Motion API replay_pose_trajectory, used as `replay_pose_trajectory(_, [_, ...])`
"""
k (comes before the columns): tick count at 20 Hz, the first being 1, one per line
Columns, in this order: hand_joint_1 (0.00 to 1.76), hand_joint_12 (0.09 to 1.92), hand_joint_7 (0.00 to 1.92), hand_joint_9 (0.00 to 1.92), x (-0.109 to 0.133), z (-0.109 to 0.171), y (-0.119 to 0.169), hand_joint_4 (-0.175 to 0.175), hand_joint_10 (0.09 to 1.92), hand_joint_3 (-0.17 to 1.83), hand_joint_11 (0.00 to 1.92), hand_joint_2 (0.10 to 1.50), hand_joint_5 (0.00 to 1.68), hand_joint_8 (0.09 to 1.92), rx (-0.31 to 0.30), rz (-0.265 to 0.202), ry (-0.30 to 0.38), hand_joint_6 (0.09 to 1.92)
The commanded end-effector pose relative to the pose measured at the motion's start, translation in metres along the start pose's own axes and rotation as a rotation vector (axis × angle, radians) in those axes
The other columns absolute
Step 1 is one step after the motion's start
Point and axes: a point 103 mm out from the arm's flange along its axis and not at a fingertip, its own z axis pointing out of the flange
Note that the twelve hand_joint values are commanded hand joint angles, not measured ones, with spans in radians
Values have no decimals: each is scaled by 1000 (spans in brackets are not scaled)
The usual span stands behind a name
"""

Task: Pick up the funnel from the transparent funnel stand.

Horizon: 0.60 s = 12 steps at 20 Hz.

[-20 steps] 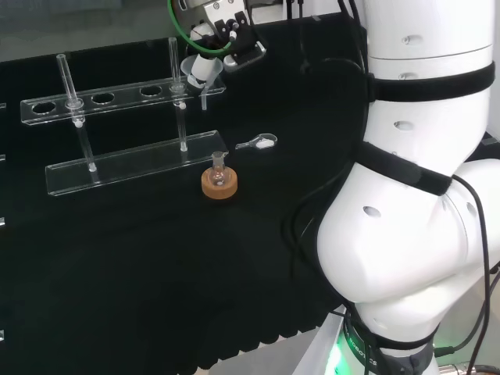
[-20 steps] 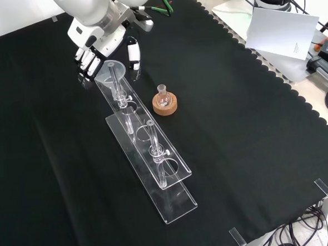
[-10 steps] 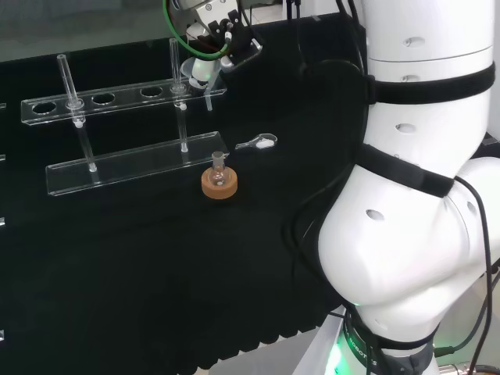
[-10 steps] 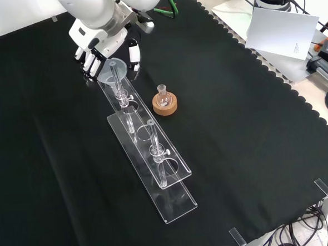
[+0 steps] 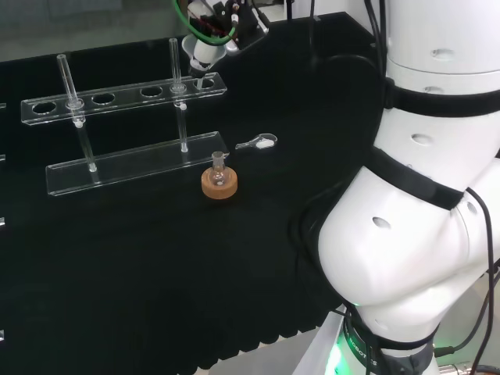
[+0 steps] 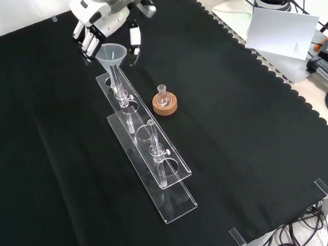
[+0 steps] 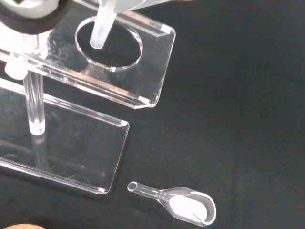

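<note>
One funnel: clear plastic funnel [image 6: 111,55] sits between the curled fingers [image 6: 89,40] and thumb of the black and white hand [image 6: 103,23].
Position: stem tip above the end hole of the transparent funnel stand [image 6: 146,152].
Change: lifted higher than half a second ago.

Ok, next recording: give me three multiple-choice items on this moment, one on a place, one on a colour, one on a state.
1. Where is the stem tip of the clear plastic funnel?
A. lying on the cloth
B. above the end hole of the transparent funnel stand
C. inside the flask

2. What colour is the ring under the small glass flask?
A. red
B. blue
C. cork brown

3. How is the black and white hand?
A. curled round the funnel
B. open, away from the funnel
C. pressed flat on the cloth

Answers: 1 B, the wrist view shows the stem over the hole. 2 C, the cork ring is tan. 3 A, fingers flank the cone in the front view.
</note>
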Motion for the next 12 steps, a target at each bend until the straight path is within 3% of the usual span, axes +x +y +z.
replay_pose_trajectory(1, [857,1334,715,1076,-16,-21,-41,-6,458,564,503,702,687,692,-43,14,11,729])
replay_pose_trajectory(4, [855,1333,717,1092,-10,-32,-68,-7,462,568,511,702,679,694,-7,47,-54,731])
replay_pose_trajectory(12, [839,1319,699,1089,1,-37,-108,-14,456,578,523,699,636,696,23,82,-120,735])
